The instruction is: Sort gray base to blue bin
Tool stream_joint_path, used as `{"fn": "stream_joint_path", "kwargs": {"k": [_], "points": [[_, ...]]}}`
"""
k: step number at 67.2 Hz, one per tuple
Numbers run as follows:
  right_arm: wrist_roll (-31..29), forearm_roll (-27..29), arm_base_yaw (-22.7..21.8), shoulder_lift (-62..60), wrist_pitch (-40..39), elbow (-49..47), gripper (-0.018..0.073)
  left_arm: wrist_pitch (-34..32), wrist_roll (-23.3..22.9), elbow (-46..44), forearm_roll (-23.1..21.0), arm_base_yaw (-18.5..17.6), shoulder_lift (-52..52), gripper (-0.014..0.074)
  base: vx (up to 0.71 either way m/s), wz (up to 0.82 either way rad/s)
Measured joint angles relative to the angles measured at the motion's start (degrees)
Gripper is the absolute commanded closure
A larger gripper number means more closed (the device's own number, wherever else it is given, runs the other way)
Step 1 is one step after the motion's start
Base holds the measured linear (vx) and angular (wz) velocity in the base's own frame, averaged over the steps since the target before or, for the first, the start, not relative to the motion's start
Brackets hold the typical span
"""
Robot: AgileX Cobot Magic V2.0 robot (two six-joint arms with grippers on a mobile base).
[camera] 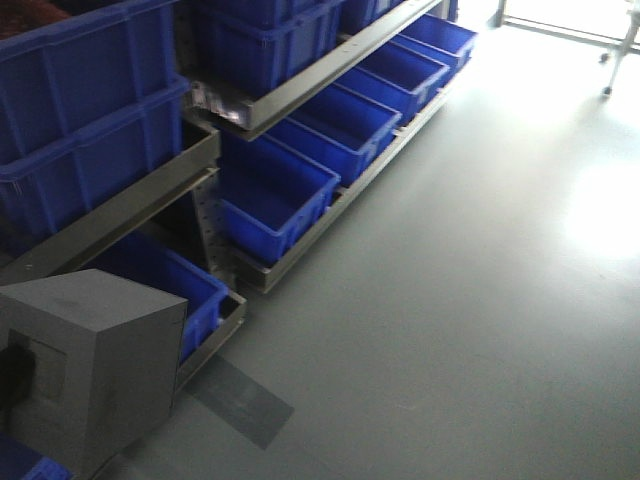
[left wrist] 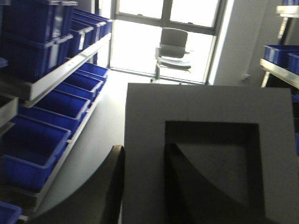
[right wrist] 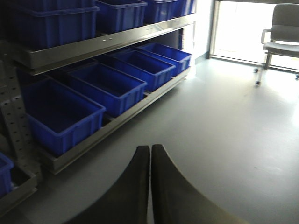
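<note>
Gray base (camera: 95,370) beside blue bins (camera: 275,200)

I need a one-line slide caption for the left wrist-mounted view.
Left end effector grips the gray base by its recess wall, beside shelves of blue bins.

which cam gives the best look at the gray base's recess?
Left wrist: the gray base fills the lower right of the frame, square recess facing the camera, left gripper clamped on one wall. The front view shows it at lower left, recess side dark and cropped. The right wrist view shows none of it, only the shut right gripper.
</note>
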Motion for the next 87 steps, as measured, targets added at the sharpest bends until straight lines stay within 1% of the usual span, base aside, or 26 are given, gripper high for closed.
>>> {"fn": "stream_joint_path", "kwargs": {"k": [64,75,87], "points": [[-0.3,0.0,0.0,0.0,0.0,0.0,0.0564,0.0,0.0,0.0,0.0,0.0,0.0,0.0603,0.21,0.81],[-0.3,0.0,0.0,0.0,0.0,0.0,0.0564,0.0,0.0,0.0,0.0,0.0,0.0,0.0603,0.18,0.52],[-0.3,0.0,0.0,0.0,0.0,0.0,0.0564,0.0,0.0,0.0,0.0,0.0,0.0,0.0603,0.17,0.21]]}}
